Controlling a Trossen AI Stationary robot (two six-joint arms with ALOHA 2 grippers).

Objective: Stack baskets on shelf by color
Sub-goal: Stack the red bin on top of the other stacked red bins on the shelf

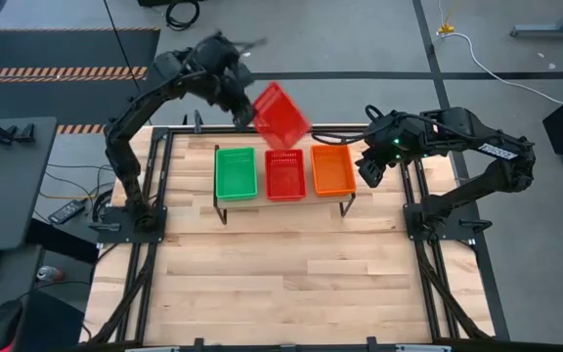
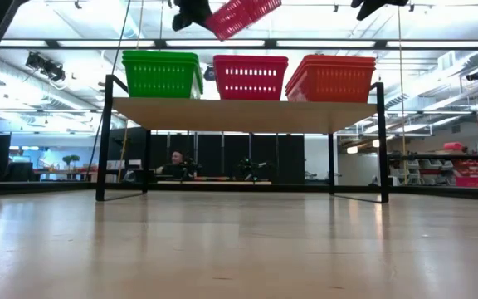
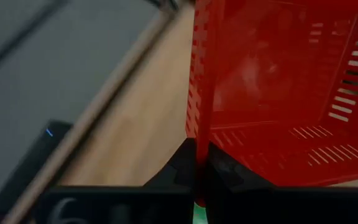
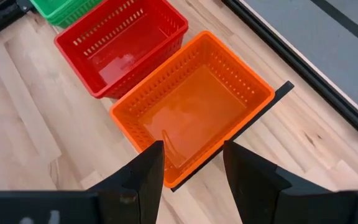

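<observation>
On the shelf (image 2: pixel 243 115) stand a green basket (image 1: pixel 236 173), a red basket (image 1: pixel 284 173) and an orange basket (image 1: pixel 332 169) in a row, each on its bottom. A second red basket (image 1: pixel 281 112) hangs tilted in the air above the shelf's far side, with my left gripper (image 1: pixel 245 106) shut on it. In the low view this basket (image 2: pixel 243 15) shows at the top, clear of the row. My right gripper (image 4: pixel 192 162) is open with nothing between its fingers. It hovers to the right of the orange basket. My left gripper pinches one upright mesh wall (image 3: pixel 201 118) of the lifted red basket between its two fingers, one finger inside the basket and one outside. The basket is lifted clear and tilted, above the red basket on the shelf.
The slatted wooden tabletop (image 1: pixel 281 274) spreads in front of the shelf. Black frame rails (image 1: pixel 159 186) run along both sides of the table. In the low view a person (image 2: pixel 175 162) sits far behind the table.
</observation>
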